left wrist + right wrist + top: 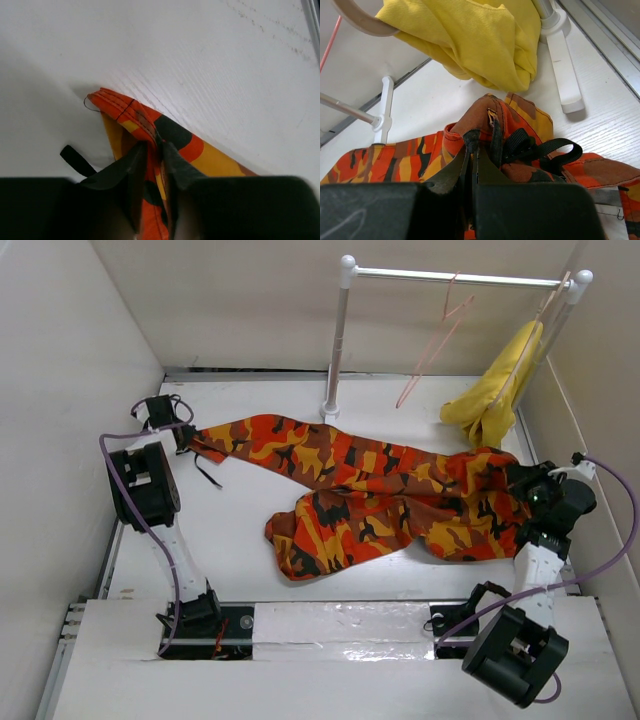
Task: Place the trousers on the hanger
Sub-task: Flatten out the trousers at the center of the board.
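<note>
Left gripper [150,150] clamped on the stitched leg hem of the soft camouflage trousers [370,490], spread limp across the white desk [240,540]; right gripper [471,142] clamped on their waistband beside a black webbing strap [545,147]. Lifting both ends together, taut, should suit draping over the thin pink wire hanger [424,353].
</note>
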Motion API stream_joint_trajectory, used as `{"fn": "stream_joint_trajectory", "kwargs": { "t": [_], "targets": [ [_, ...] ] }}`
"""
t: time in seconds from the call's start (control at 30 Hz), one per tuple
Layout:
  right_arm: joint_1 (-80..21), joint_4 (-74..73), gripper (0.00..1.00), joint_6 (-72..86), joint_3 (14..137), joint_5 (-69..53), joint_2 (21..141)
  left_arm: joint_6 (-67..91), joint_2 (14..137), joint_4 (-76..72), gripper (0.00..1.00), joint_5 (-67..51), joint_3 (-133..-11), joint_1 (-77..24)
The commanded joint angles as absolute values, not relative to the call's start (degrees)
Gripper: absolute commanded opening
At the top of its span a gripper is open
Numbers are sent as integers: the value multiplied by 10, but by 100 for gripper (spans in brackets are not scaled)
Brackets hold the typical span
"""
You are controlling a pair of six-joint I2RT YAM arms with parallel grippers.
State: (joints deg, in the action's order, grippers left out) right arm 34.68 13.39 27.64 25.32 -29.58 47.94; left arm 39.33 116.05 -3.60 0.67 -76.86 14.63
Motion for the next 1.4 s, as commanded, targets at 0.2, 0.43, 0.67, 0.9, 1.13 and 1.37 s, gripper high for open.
{"fn": "stream_joint_trajectory", "kwargs": {
  "t": [0.2, 0.43, 0.67, 0.9, 1.13, 1.37],
  "targets": [
    [313, 157, 0, 260, 280, -282, 482, 395, 1118, -26, 0, -51, -925, 148],
    [313, 163, 0, 277, 298, -279, 487, 417, 939, -161, 0, -114, -934, 148],
    [313, 177, 0, 272, 272, -295, 491, 435, 896, -287, 0, -144, -672, 195],
    [313, 163, 0, 259, 267, -272, 486, 441, 1004, -325, 0, -171, -567, 250],
    [319, 187, 0, 265, 281, -266, 562, 379, 1020, -229, 0, -91, -580, 263],
    [293, 172, 0, 278, 364, -221, 624, 372, 990, -164, 39, -59, -605, 263]
  ]
}}
